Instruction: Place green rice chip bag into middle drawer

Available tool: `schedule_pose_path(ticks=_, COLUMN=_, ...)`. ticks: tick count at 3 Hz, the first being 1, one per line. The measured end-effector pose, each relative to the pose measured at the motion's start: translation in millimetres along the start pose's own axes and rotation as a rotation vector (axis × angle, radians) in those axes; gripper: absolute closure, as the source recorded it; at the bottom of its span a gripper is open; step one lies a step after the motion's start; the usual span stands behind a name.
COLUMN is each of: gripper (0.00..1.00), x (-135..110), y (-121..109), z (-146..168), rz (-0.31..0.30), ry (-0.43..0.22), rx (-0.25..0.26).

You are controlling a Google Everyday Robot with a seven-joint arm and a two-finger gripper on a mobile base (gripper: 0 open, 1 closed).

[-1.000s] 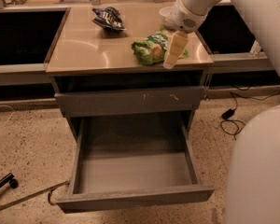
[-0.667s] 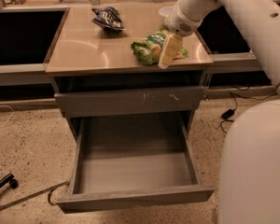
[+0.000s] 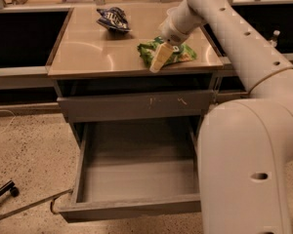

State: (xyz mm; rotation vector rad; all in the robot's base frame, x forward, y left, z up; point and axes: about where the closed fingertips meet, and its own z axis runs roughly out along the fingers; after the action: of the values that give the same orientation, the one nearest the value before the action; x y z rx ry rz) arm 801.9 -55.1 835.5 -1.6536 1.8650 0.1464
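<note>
The green rice chip bag [image 3: 184,53] lies on the cabinet top [image 3: 93,50] near its front right edge. My gripper [image 3: 157,61] reaches down from the upper right and sits over the left part of the bag, touching or just above it. The middle drawer [image 3: 136,178] is pulled out wide below, with grey inner walls and nothing inside. It lies in front of and below the bag.
A dark blue-and-white snack bag [image 3: 113,19] lies at the back of the cabinet top. The shut top drawer front [image 3: 136,106] has white scratch marks. My white arm and body [image 3: 249,145] fill the right side. A cable [image 3: 24,206] runs on the speckled floor at lower left.
My gripper has moved left and slightly toward the front edge, from the bag's right side to over its left part. The bag and drawer have not moved.
</note>
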Motion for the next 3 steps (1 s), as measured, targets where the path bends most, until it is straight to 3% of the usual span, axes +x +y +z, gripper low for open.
schedule_pose_path(ticks=1, gripper=0.18, x=-1.0, y=-1.0, z=36.4, rz=0.0, ry=-0.011, rx=-0.049)
schedule_pose_path(ticks=3, gripper=0.66, x=-2.0, y=-2.0, z=37.3, rz=0.002, ry=-0.012, rx=-0.054)
